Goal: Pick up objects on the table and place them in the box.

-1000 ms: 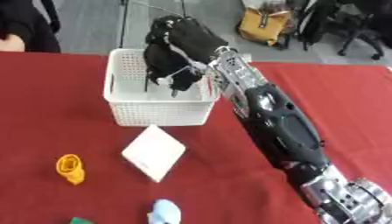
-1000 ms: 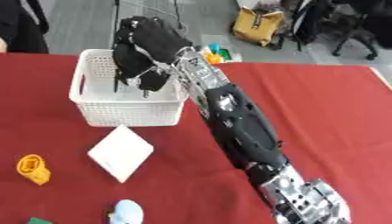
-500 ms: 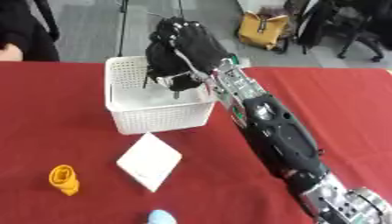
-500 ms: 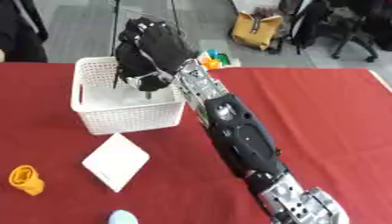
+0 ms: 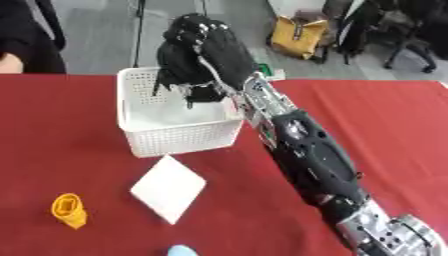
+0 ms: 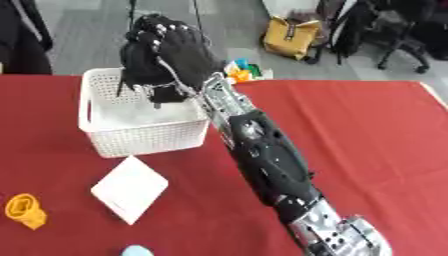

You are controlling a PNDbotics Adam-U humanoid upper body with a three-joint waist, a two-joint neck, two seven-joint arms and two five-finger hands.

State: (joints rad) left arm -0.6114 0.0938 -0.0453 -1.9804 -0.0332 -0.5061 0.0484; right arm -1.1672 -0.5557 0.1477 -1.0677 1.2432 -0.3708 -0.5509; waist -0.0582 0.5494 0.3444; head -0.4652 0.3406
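Your right hand [image 5: 203, 59] has its fingers curled downward over the white box [image 5: 175, 135], upper centre of the frame; whether they hold anything you cannot tell. The back of the hand faces the camera, wrist bent, and your forearm runs from there down to the lower right corner. On the red table [image 5: 79, 165], a white flat square [image 5: 168, 188] lies just below the box, a yellow object [image 5: 68, 210] sits lower left, and a pale blue thing [image 5: 180, 250] shows at the bottom edge. The right eye view best shows colourful items [image 6: 240, 70] behind the wrist.
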